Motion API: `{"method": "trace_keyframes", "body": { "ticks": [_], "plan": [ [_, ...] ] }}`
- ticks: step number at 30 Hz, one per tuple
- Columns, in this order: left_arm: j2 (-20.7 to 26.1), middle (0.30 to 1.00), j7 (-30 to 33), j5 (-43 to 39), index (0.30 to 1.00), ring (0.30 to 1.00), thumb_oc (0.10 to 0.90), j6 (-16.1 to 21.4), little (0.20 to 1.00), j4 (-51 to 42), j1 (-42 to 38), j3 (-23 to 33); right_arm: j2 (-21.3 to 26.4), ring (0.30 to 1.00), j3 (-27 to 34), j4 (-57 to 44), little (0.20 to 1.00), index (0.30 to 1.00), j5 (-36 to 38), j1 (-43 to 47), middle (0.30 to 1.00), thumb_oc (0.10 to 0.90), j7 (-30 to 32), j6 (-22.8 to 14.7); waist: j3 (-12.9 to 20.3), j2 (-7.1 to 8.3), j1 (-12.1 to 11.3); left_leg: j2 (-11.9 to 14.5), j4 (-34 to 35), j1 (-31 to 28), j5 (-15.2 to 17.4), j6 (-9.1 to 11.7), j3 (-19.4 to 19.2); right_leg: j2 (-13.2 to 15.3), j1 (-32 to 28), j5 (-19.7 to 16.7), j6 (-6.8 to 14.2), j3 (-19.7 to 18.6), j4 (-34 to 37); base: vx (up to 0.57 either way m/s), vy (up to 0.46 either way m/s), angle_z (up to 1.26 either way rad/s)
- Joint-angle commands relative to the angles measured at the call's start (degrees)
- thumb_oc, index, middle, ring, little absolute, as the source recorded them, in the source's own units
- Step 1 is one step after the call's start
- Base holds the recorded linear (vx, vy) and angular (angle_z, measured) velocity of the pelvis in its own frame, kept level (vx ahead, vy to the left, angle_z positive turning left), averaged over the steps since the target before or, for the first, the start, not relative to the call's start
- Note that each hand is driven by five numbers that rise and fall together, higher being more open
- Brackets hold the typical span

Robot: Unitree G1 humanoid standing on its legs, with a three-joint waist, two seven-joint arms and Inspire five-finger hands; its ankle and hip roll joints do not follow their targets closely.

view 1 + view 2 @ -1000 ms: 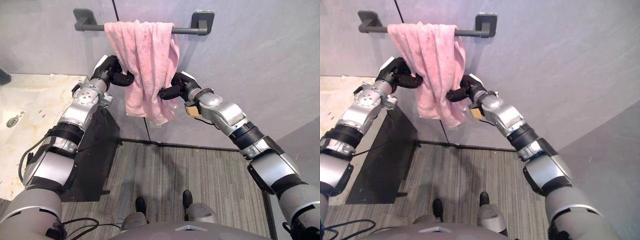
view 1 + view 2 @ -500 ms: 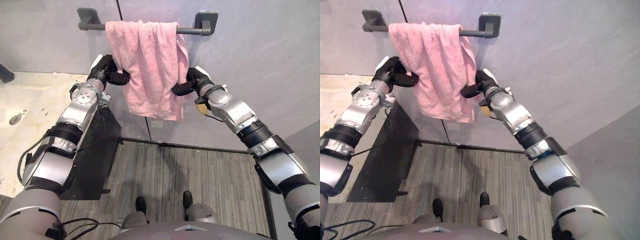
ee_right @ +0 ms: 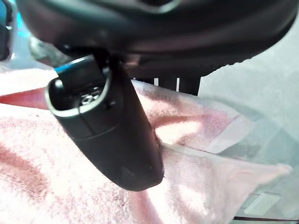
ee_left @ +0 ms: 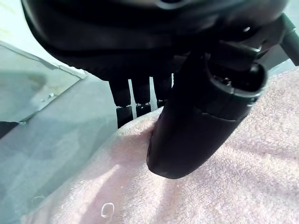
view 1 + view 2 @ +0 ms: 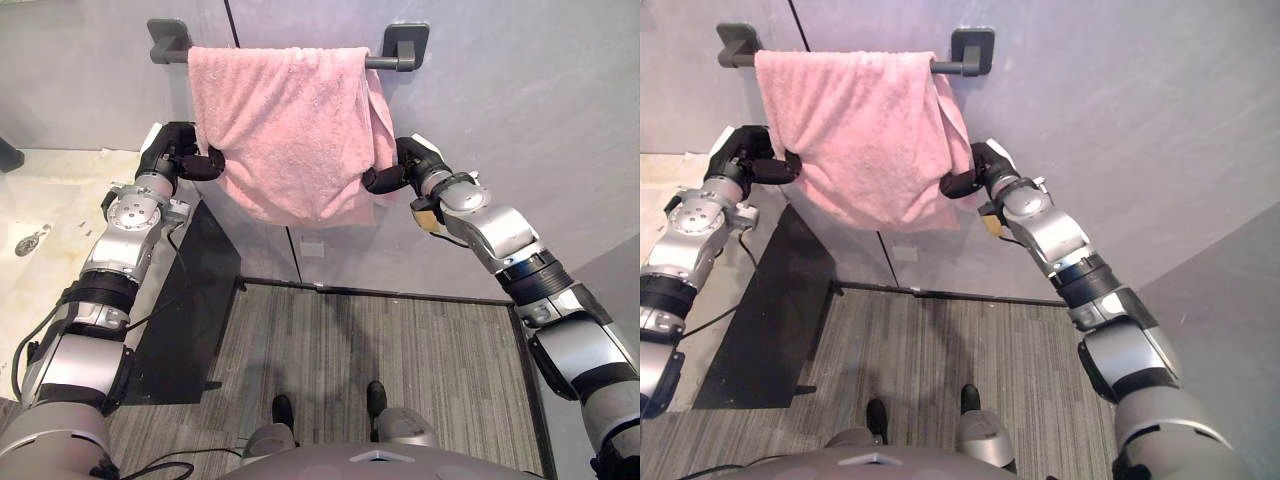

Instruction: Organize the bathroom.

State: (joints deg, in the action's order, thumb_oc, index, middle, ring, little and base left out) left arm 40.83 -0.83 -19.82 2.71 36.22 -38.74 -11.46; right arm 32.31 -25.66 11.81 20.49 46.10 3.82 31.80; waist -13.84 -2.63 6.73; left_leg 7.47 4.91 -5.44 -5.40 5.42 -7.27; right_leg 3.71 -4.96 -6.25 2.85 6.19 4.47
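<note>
A pink towel (image 5: 290, 130) hangs over the dark wall-mounted towel bar (image 5: 380, 62) on the grey wall, spread wide between its two brackets. My left hand (image 5: 185, 158) pinches the towel's left lower edge, thumb (image 4: 196, 126) pressed on the cloth (image 4: 224, 186). My right hand (image 5: 400, 172) pinches the right lower edge, its thumb (image 3: 112, 135) on the pink fabric (image 3: 56, 186). The towel's bottom hem sags in a curve between the two hands.
A black mat or panel (image 5: 185, 300) stands against the wall at the lower left. Grey plank flooring (image 5: 380, 340) lies below the towel, and a pale sink counter (image 5: 50, 210) sits to the left. An outlet plate (image 5: 312, 247) is on the wall under the towel.
Both hands have moved apart sideways, the left one leftward and the right one rightward, pulling the bunched towel out flat and wide along the bar.
</note>
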Motion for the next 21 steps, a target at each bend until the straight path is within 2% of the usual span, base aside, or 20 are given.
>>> {"method": "trace_keyframes", "body": {
  "ticks": [1, 9, 21],
  "plan": [
    [7.4, 0.3, 4.3, 1.0, 0.3, 0.3, 0.4, 3.6, 0.3, 1.6, 0.5, 6.2, 4.0, 0.3, 2.8, -0.1, 0.3, 0.3, -5.8, 1.7, 0.3, 0.4, 1.7, -2.6, 5.6, -0.72, -0.9, 4.7, -4.0, 0.0, 3.0, 1.2, -3.9, 2.3, 3.5, 9.8, 1.6, -3.1, -7.1, -0.01, 0.004, -0.05],
    [7.6, 0.3, 6.9, 0.0, 0.3, 0.3, 0.4, 2.6, 0.3, 1.5, 2.4, 8.1, 4.0, 0.3, 4.0, 0.1, 0.3, 0.3, -7.5, -1.3, 0.3, 0.4, 4.5, -2.0, 5.4, -0.71, -0.8, 4.5, -3.6, -0.1, 3.0, 1.2, -4.3, 2.4, 3.7, 9.7, 1.7, -3.0, -6.8, 0.0, 0.0, 0.0],
    [7.5, 0.3, 9.4, 0.5, 0.3, 0.3, 0.4, 1.7, 0.3, 0.1, 9.8, 14.3, 6.0, 0.3, 9.5, 0.2, 0.3, 0.3, -9.9, -10.6, 0.3, 0.4, 6.6, -2.6, 4.9, -0.8, -0.4, 4.3, -3.8, 0.2, 3.4, 0.8, -4.6, 2.6, 4.2, 10.1, 2.0, -3.0, -7.5, 0.0, 0.0, 0.0]
  ]
}}
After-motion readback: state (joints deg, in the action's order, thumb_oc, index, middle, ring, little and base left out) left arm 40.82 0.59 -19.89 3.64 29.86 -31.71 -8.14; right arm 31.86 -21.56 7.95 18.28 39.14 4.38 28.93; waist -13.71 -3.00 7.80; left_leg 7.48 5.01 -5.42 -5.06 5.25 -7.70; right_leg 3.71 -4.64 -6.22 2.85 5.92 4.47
